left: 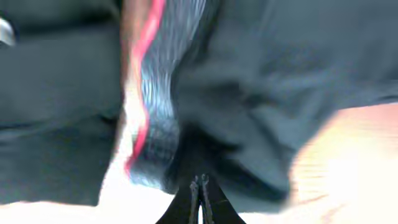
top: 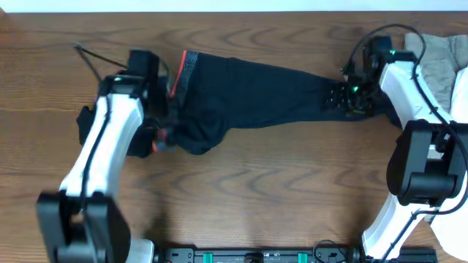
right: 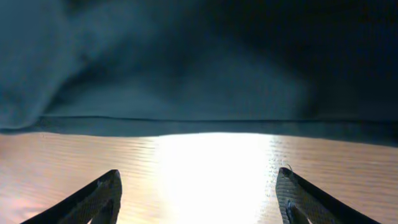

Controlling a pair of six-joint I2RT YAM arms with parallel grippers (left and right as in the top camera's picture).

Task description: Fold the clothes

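Note:
The long black pants [top: 256, 91] lie across the back of the wooden table. Their grey waistband with a red-orange edge [top: 184, 71] is at the left and the leg ends are at the right. My left gripper [top: 162, 135] is at the bunched waist end. In the blurred left wrist view its fingers [left: 200, 182] are pressed together, with their tips in the black fabric below the grey waistband [left: 158, 93]. My right gripper [top: 344, 96] is at the leg ends. In the right wrist view it [right: 199, 193] is open and empty over bare table, just short of the pants' long side edge.
A khaki-grey garment [top: 439, 55] lies at the back right corner behind the right arm. A white piece [top: 455, 234] shows at the right edge. A thin black cable [top: 91, 58] runs over the table at the back left. Bare wood [top: 256, 183] lies in front of the pants.

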